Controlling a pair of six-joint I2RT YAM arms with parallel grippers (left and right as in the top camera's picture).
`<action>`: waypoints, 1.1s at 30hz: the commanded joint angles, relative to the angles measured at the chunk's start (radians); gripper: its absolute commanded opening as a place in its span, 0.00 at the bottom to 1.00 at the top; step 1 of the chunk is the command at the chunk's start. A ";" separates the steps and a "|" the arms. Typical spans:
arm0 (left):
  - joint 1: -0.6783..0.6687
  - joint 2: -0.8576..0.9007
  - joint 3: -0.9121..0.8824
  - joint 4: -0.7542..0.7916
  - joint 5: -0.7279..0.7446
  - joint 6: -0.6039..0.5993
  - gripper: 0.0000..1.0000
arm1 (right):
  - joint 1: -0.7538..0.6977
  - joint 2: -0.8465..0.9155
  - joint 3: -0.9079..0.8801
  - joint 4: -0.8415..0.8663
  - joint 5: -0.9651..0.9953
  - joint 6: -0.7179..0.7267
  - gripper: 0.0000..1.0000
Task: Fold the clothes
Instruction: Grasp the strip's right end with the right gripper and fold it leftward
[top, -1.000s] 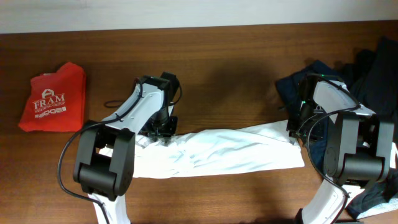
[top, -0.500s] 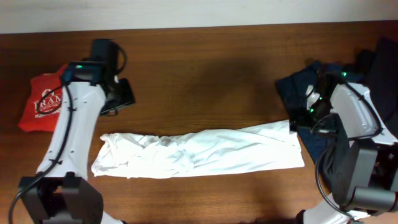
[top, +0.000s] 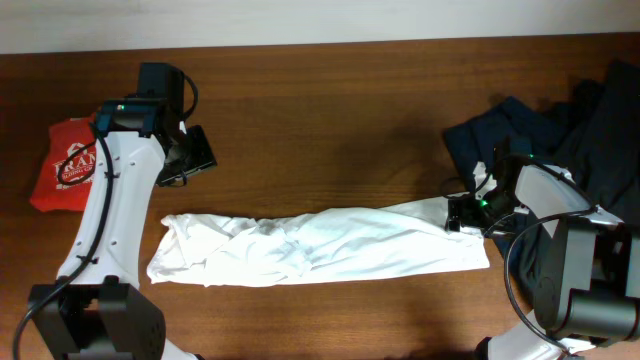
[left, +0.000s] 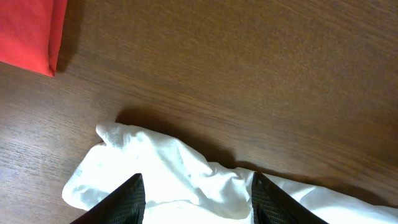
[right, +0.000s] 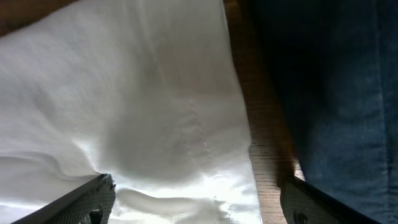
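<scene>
The white T-shirt (top: 320, 245) lies as a long, rumpled strip across the table's middle. My left gripper (top: 190, 155) hangs above the strip's left end. In the left wrist view it (left: 199, 202) stands open over that bunched end (left: 155, 180), with nothing between the fingers. My right gripper (top: 462, 213) sits low over the strip's right end. Seen from the right wrist, it (right: 199, 202) is wide open, with the white cloth (right: 143, 112) spread under and between its fingers. Other clothes show: a red one (top: 70, 170) printed "FRAM" and navy ones (top: 590, 120).
The red garment (left: 28, 31) lies folded at the far left, just beyond my left arm. The navy pile (right: 323, 93) fills the right edge, its border close beside the shirt's right end. Bare wooden table (top: 330, 130) stretches behind the shirt.
My left gripper has let go of the shirt's left end and risen to the upper left. My right gripper has opened and stayed over the shirt's right end.
</scene>
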 joint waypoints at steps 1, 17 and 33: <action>0.001 -0.005 0.002 -0.001 0.011 -0.008 0.54 | -0.001 -0.002 -0.015 0.025 -0.075 -0.005 0.73; 0.001 -0.005 0.002 -0.028 0.010 -0.005 0.55 | 0.020 -0.002 0.365 -0.316 0.147 0.081 0.04; 0.001 -0.005 0.002 -0.032 0.010 -0.005 0.56 | 0.731 0.029 0.446 -0.328 0.070 0.419 0.07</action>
